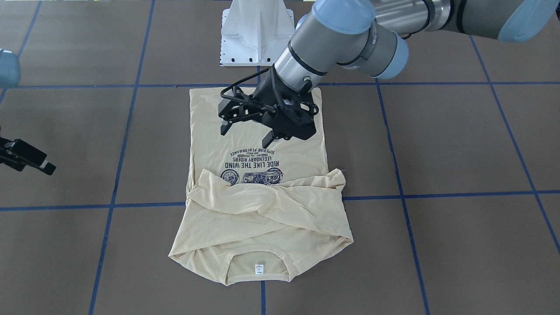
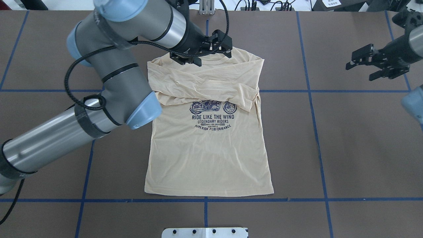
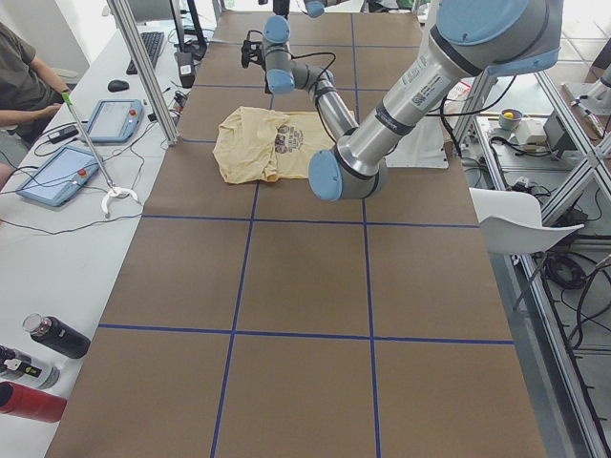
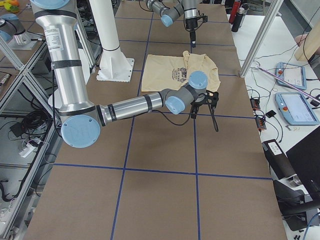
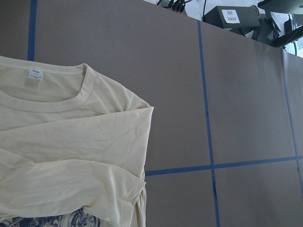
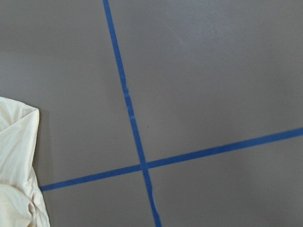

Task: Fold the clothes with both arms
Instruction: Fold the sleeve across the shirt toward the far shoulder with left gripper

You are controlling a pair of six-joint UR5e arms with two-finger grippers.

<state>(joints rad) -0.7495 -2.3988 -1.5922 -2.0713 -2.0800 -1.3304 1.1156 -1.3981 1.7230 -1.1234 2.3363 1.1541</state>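
Note:
The pale cream-yellow T-shirt [image 2: 208, 148] lies flat, print up, hem toward the robot's base and collar at the far side. Both sleeves are folded across the chest, covering the top of the navy print [image 2: 213, 117]. The white neck label [image 1: 259, 269] shows inside the collar. My left gripper [image 1: 246, 135] is open and empty, held above the shirt; in the overhead view it [image 2: 203, 53] hangs over the collar. Its wrist view shows the collar and one shoulder [image 5: 71, 142]. My right gripper [image 2: 360, 72] is open and empty, off to the shirt's side over bare table.
The white pedestal base [image 1: 257, 33] stands just behind the shirt's hem. Blue tape lines [image 2: 310, 91] divide the brown table into squares. The shirt's edge [image 6: 19, 142] shows at the left of the right wrist view. Tablets [image 3: 57, 176] and bottles [image 3: 52, 339] sit on a side bench.

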